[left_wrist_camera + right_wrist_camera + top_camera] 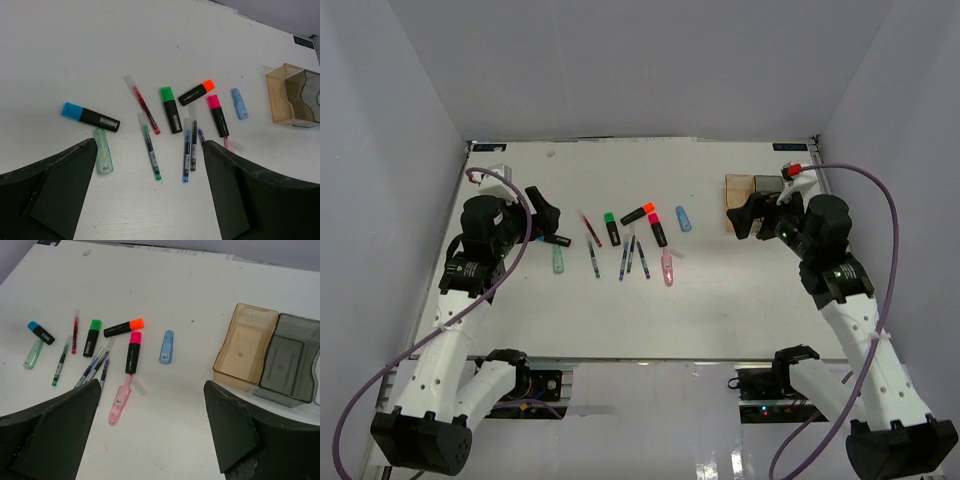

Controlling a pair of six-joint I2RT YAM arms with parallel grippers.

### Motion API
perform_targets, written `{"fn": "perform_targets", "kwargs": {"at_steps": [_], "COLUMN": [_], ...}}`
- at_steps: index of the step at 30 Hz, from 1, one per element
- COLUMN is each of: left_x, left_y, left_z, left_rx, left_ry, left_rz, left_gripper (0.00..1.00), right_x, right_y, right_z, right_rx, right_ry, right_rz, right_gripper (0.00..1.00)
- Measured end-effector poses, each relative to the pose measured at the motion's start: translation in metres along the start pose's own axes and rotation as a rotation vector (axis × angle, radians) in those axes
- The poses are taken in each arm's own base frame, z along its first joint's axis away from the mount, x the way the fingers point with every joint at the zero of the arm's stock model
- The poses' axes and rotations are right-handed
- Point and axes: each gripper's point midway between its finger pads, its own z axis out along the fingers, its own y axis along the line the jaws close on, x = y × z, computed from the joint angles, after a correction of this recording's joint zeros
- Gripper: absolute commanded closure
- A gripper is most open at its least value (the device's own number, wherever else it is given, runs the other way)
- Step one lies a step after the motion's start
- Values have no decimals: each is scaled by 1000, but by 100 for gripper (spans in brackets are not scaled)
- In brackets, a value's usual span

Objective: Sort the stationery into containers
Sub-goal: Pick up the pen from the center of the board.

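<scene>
The stationery lies loose on the white table (740,300), left of centre and well apart from the bins. There are twelve pieces. Four are black highlighters: a blue-capped highlighter (90,116), a green-capped highlighter (171,110), an orange-capped highlighter (196,93) and a pink-capped highlighter (217,115). Three are short pastel markers: the mint marker (103,151) just beside the blue-capped one, the blue marker (239,103) at the right end of the scatter, and the pink marker (120,399) nearest the arms. Five are thin pens: a red pen (144,105), a green pen (150,146) and a bunch of three dark pens (190,147). The three lie so close that they seem to touch or overlap, and their colours are hard to tell from above. In the left wrist view most of the pink marker is hidden behind a gripper finger (240,200). From above, the blue-capped highlighter is partly covered by the left gripper (544,212). At the far right stand the amber bin (246,346) and the grey bin (287,357), side by side and touching. The wrist frames cut off whatever stands beyond the grey one, and the right arm covers it from above. The left gripper's jaws are spread wide and hold nothing, near the left end of the scatter. The right gripper (750,216) is likewise spread wide and empty, just beside the amber bin.
</scene>
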Motion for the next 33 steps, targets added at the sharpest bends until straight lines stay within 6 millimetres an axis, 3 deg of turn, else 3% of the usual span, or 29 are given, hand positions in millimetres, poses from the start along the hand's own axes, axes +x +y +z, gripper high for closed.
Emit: {"fn": "perform_targets", "kwargs": {"at_steps": [3, 6, 9, 13, 21, 25, 33], "left_x": [-18, -28, -24, -3, 5, 4, 5], "left_y": [-7, -9, -6, 8, 21, 23, 24], "left_z": [17, 34, 46, 52, 53, 53, 53], "left_rx": [12, 15, 9, -14, -52, -55, -58], "left_ry": [-15, -29, -22, 11, 16, 13, 16], "left_rz": [5, 21, 40, 48, 43, 42, 40], "left_gripper": [2, 2, 2, 2, 2, 2, 2], "right_x": [2, 21, 47, 75, 120, 149, 196], "right_y": [-4, 0, 17, 42, 61, 73, 82], "right_z": [34, 66, 97, 136, 215, 238, 252], "right_rx": [-8, -10, -22, -50, -18, -18, -4], "right_ry": [74, 160, 257, 354, 465, 518, 618], "right_rz": [29, 27, -29, -107, -217, -251, -279], "right_gripper": [10, 10, 10, 8, 3, 0, 17]}}
